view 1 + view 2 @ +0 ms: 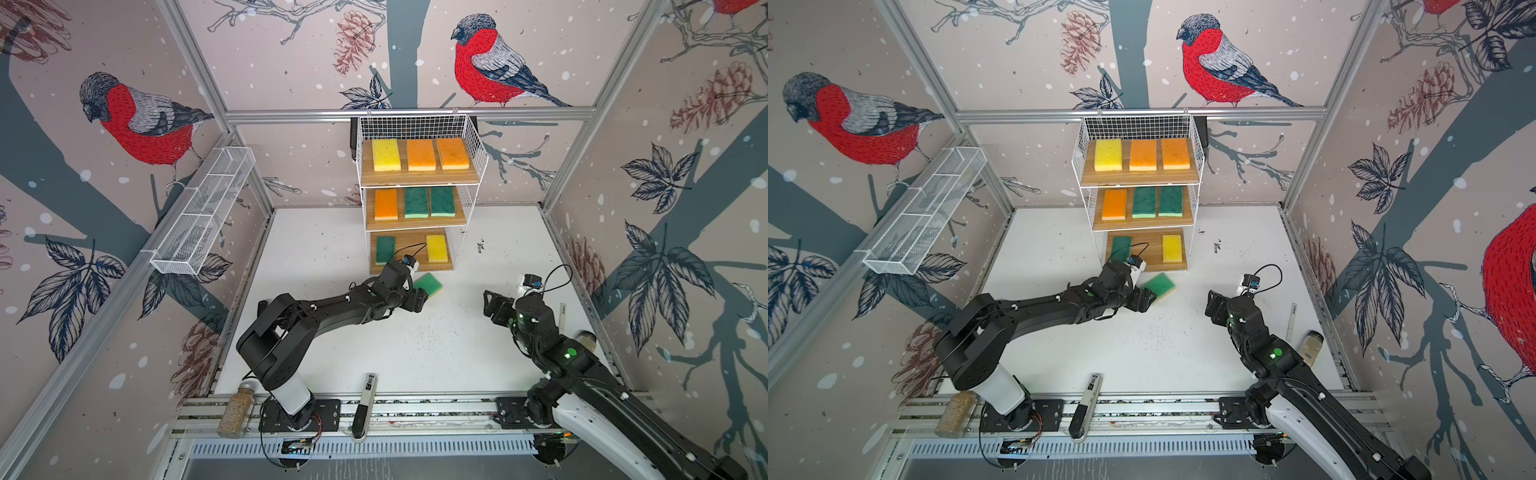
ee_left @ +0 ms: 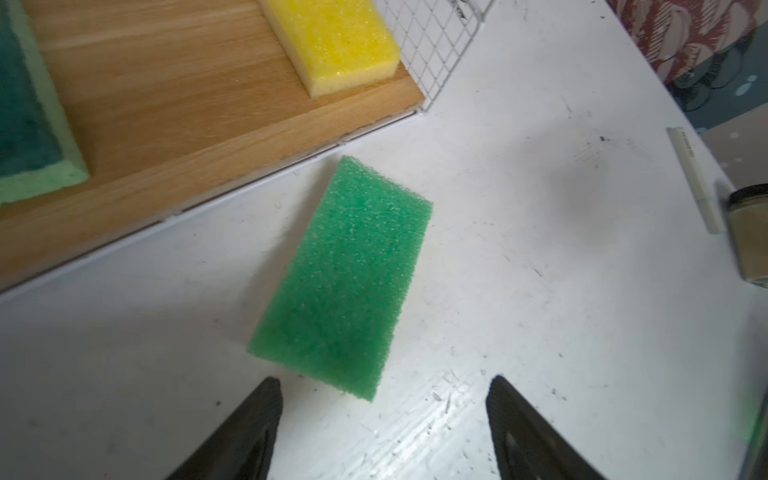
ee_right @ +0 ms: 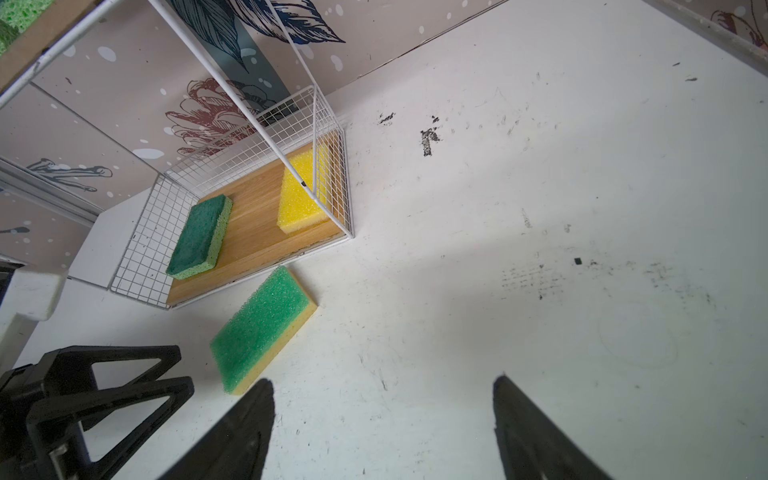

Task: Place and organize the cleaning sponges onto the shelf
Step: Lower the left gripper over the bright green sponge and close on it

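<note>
The white table [image 1: 436, 353] carries the shelf [image 1: 419, 179] at its far middle, a light green sponge [image 1: 430, 283] just on its near side, and a jar [image 1: 586, 338] at the right. Top board: yellow sponge [image 1: 386, 155], then two orange sponges [image 1: 421, 154]. Middle: orange sponge [image 1: 386, 204], two dark green sponges [image 1: 416, 202]. Bottom: dark green sponge [image 1: 385, 249] left, yellow sponge [image 1: 436, 248] right.

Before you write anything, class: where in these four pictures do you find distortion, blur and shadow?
In both top views the wide lens makes the upright frame posts lean outward; in the left wrist view the jar at the edge is smeared and a soft grey shadow lies on the table near the light green sponge; the right wrist view shows table scuffs crisply.
</note>
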You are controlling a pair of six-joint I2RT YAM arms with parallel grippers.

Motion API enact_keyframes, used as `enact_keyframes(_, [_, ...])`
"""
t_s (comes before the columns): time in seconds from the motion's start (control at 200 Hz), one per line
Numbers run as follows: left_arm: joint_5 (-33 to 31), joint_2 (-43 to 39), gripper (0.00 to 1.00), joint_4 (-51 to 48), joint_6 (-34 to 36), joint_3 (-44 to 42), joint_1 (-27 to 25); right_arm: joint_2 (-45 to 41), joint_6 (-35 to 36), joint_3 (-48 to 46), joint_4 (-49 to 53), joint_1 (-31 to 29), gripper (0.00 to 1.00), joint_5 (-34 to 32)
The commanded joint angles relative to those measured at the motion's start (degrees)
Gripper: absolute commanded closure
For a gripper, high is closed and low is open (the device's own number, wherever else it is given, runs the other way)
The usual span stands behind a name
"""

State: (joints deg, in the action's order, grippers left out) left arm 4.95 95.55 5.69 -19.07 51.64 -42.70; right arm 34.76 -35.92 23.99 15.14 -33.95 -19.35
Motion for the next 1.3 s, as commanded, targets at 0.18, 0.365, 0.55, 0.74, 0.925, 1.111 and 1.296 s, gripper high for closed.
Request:
enact_keyframes(0.18, [3.15,7.04,0.13,1.20,6.60,3.17,4.01,0.21,0.06,0.51,0.06,0.03,0.13,-1.43])
enact_keyframes(0.365, [10.19,7.95,0.12,2.01,9.66,4.72,4.20,0.13,0.33,1.73,0.73,0.04,0.12,-2.09])
enact_keyframes(0.55, [11.90,11.29,0.11,-0.08,10.38,5.23,4.08,0.16,-0.02,1.63,0.33,0.11,0.12,-1.78])
enact_keyframes(0.74, [9.81,10.17,0.12,-0.92,10.23,5.19,1.87,0.09,0.06,1.67,1.03,0.12,0.12,-1.83])
enact_keyframes(0.925, [5.82,10.12,0.12,-3.68,9.88,6.86,-2.15,-0.02,-0.20,1.42,0.66,0.10,0.12,-1.39])
enact_keyframes(1.111, [-1.38,10.33,0.12,-4.93,4.78,7.23,-2.74,-0.83,-0.46,0.67,1.04,0.12,0.12,-1.21])
enact_keyframes(1.296, [-6.08,8.63,0.11,-4.33,1.95,6.10,-5.78,-1.99,-0.97,-0.06,1.12,0.12,0.11,-1.73])
